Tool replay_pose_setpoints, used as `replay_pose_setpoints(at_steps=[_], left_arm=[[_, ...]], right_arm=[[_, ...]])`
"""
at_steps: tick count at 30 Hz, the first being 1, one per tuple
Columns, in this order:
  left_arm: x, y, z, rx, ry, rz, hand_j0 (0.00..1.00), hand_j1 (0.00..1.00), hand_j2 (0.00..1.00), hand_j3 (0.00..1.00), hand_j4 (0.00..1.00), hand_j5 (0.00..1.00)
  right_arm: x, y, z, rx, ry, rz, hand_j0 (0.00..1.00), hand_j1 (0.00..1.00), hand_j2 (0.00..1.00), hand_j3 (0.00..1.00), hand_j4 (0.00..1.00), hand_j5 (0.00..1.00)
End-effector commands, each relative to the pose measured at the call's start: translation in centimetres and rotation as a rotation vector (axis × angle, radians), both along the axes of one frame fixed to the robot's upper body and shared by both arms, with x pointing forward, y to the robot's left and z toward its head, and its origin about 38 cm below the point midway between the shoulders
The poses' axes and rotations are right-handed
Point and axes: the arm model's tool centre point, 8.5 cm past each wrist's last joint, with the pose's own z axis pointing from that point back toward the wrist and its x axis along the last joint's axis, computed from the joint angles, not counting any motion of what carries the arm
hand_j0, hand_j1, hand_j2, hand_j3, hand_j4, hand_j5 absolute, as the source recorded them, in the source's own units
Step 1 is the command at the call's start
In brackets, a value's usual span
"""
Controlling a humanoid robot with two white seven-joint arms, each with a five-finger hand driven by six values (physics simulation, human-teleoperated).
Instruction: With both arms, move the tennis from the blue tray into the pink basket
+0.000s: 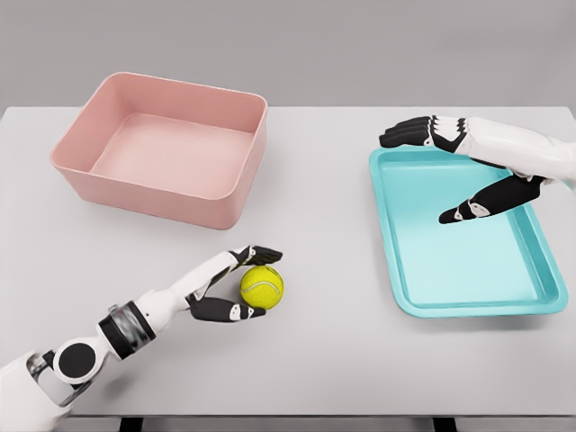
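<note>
A yellow-green tennis ball (262, 287) lies on the grey table, in front of the pink basket (236, 193) and left of the blue tray (468, 304). My left hand (249, 283) reaches in from the lower left and cups the ball, with fingers over its top and the thumb under its near side. The pink basket stands at the back left with nothing in it. Above the far part of the tray hovers my right hand (432, 175), fingers spread and holding nothing. Nothing lies in the tray.
The grey table (333, 360) runs across the whole view, its front edge near the bottom of the picture. Bare tabletop separates the basket from the tray.
</note>
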Motion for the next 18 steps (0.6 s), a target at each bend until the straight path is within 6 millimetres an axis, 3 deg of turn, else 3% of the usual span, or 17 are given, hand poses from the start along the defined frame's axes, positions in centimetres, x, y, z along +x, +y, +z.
replay_pose_setpoints(at_steps=[1,10,18], left_arm=[[-0.02,0.02,0.02,0.0,0.001,-0.001,0.77,0.77,0.77,0.77,0.77,0.77],[-0.11,-0.04,0.13,-0.004,0.002,-0.003,0.55,0.55,0.55,0.55,0.55,0.55],[-0.11,-0.21,0.5,-0.013,-0.015,-0.012,0.55,0.55,0.55,0.55,0.55,0.55]], right_arm=[[0.01,-0.03,0.05,0.006,0.005,-0.001,1.0,1.0,1.0,1.0,1.0,1.0],[-0.06,-0.26,0.03,-0.002,0.007,-0.006,1.0,1.0,1.0,1.0,1.0,1.0],[-0.07,-0.25,-0.07,-0.003,0.01,-0.006,1.0,1.0,1.0,1.0,1.0,1.0]])
